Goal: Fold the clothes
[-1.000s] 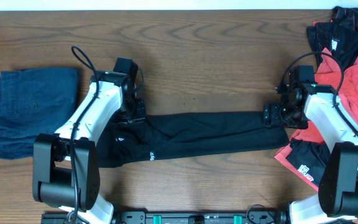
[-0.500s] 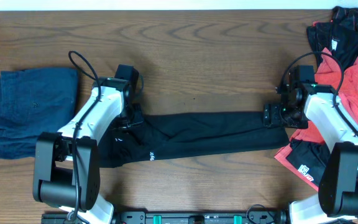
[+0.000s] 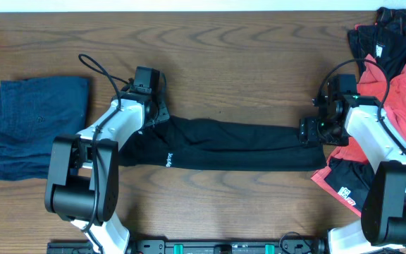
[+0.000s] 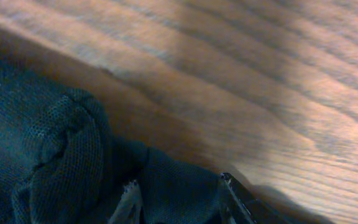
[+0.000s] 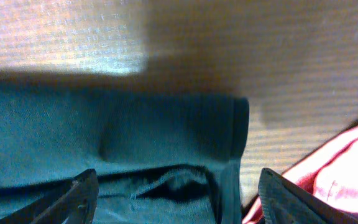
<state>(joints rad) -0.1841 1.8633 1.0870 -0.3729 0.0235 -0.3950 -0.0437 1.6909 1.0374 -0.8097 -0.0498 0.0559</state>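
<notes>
**Two robot arms work on a long black garment stretched across a wooden tabletop**

Seen from above, a black garment (image 3: 231,144) lies as a long, narrow band across the middle of the tabletop (image 3: 224,56). One arm is at each end. The left arm (image 3: 118,123) reaches to the band's upper left corner. The right arm (image 3: 368,134) sits at its right end. Working at both ends probably helps get the cloth flat, ready for a clean fold.

A folded blue garment (image 3: 37,127) rests at the far left, apparently already finished. A loose red and black pile (image 3: 393,85) waits at the far right, touching the right arm's side of the band.

The overhead view gives this whole layout but hides the fingertips under the arms. The wrist cameras show them.

- **Left wrist camera:** the left fingers (image 4: 131,202) are partly open over the dark fabric, with a bunched ridge to their left at the cloth's edge. Bare wood lies beyond.
- **Right wrist camera:** the right fingers (image 5: 82,198) are spread wide and released, straddling the garment's hemmed end. They are not pinching it. Whether they press the cloth down onto the wood cannot be told. A sliver of red fabric shows at the lower right corner.
</notes>
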